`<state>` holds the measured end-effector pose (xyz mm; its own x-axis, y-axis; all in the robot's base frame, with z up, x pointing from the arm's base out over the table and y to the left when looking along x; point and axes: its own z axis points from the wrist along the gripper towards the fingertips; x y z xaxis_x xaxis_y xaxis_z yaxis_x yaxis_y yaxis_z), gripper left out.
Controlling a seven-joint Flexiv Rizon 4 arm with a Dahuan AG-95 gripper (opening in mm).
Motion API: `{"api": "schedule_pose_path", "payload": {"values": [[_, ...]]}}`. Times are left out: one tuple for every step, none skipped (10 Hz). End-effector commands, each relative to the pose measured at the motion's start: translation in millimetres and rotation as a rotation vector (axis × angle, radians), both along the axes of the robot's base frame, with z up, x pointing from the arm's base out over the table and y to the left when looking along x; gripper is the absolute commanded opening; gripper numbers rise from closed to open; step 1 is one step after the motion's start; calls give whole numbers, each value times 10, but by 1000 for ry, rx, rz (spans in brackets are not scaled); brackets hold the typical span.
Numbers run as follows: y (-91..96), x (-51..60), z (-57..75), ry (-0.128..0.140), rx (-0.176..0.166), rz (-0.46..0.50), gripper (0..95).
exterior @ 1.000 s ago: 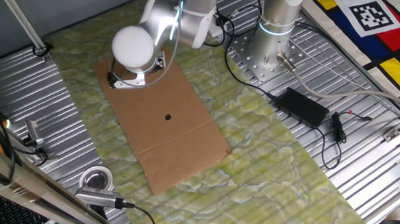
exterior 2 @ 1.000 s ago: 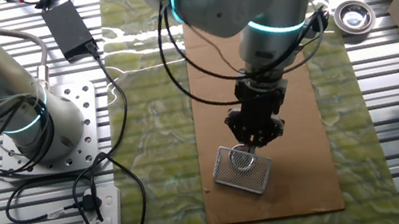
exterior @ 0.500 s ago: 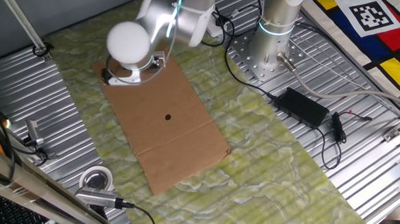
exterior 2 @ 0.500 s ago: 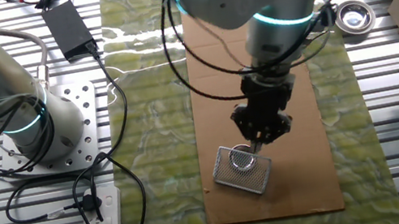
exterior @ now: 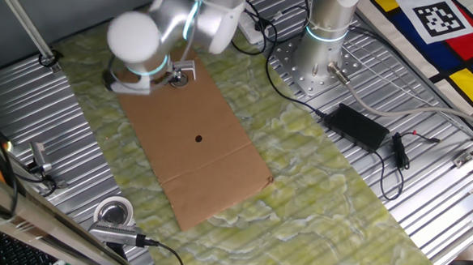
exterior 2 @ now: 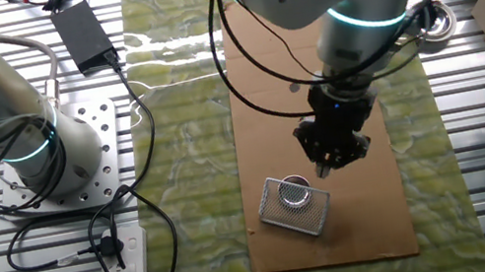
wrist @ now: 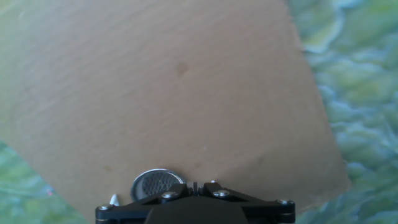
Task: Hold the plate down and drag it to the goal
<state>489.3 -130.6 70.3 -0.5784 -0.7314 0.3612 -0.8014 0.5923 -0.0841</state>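
The plate (exterior 2: 294, 194) is a small shiny silver disc with a dark mesh centre, lying near one end of the brown cardboard sheet (exterior 2: 376, 212). My gripper (exterior 2: 326, 168) is shut and empty, just to the right of the plate and off it. In the hand view the plate (wrist: 155, 185) peeks out to the left of my closed fingertips (wrist: 196, 185), partly hidden by the gripper body. In the first fixed view the plate (exterior: 179, 79) shows just right of the arm's wrist, which hides the fingers.
A tiny black dot (exterior: 199, 138) marks the middle of the cardboard (exterior: 214, 166) and shows faintly in the hand view (wrist: 181, 68). A shiny metal dish (exterior: 112, 212) sits off the mat. A second arm's base (exterior 2: 56, 159), a power brick (exterior: 358, 124) and cables lie around.
My gripper has slid sideways off the plate, rightward in the other fixed view and leftward in the first. The plate stays where it was.
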Motion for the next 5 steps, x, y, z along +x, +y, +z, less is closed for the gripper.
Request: {"api": "schedule_pose_path", "payload": {"values": [[324, 59, 163, -87, 88, -243, 0], [421, 56, 175, -93, 91, -266, 0], [508, 50, 175, -101, 107, -299, 0], [603, 35, 173, -107, 129, -332, 0], [695, 17, 175, -109, 139, -370, 0]]}}
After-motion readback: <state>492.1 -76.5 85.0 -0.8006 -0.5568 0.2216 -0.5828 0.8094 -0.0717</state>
